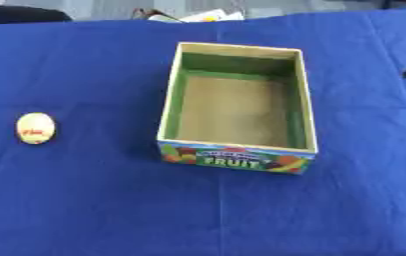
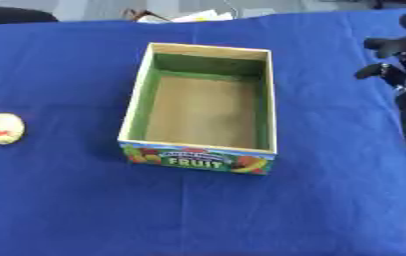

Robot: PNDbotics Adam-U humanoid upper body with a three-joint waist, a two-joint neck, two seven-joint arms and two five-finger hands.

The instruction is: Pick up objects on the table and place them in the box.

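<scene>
An open cardboard box point(image 1: 237, 158) with green inner walls and a "FRUIT" label on its front stands in the middle of the blue cloth; nothing lies inside it. A small pale yellow oval object point(image 1: 36, 128) with a red mark rests on the cloth well to the left of the box. My right hand point(image 2: 392, 45) hovers at the right edge, level with the box's far end, its black fingers spread and holding nothing. It is apart from the box. My left hand shows in neither view.
The blue cloth point(image 1: 84, 200) covers the whole table. Beyond its far edge lie white papers point(image 1: 202, 16) and a dark shape point(image 1: 23, 12) at the upper left.
</scene>
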